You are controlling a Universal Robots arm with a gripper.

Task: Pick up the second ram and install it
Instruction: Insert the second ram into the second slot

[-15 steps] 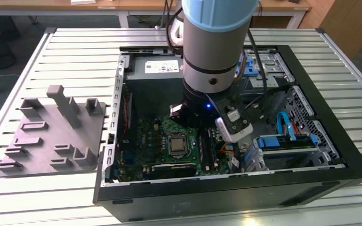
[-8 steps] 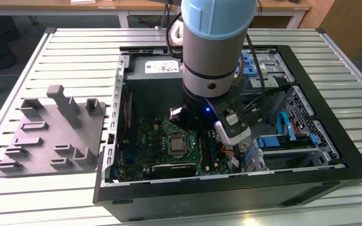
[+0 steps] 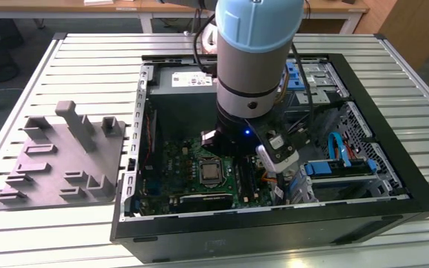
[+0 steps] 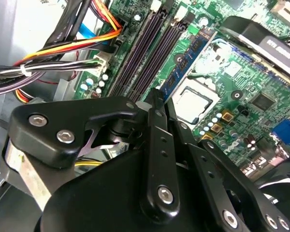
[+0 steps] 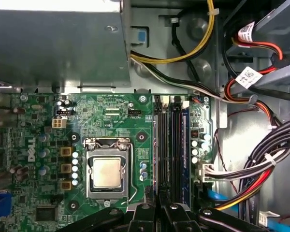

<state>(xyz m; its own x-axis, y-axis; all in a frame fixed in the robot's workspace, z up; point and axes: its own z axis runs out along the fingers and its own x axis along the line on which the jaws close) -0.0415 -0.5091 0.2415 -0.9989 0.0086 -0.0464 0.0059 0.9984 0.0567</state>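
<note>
Your arm (image 3: 256,61) is reaching down into the open computer case (image 3: 393,184), which is sitting on the slatted surface (image 3: 87,50). The grey tray (image 3: 58,167) is lying at the left of the exterior view, well apart from the arm.

In the second wrist view your pincer (image 4: 157,96) is looking narrow, with its fingers (image 4: 154,140) lying close together. You are not getting a clear look at whether anything is sitting between them. In the first wrist view a thin dark sliver (image 5: 158,195) is poking out at the pincer (image 5: 159,205), at the bottom middle of the frame. It may be the memory stick seen edge-on, but you cannot be sure of that.

The long dark slots (image 5: 166,140) are running straight up the frame from the pincer, just beside the square chip (image 5: 106,172). The sliver is lining up with the slot nearest that chip, so its long way is matching the slots' long way. The pincer is hanging right over the near end of the slots.
</note>
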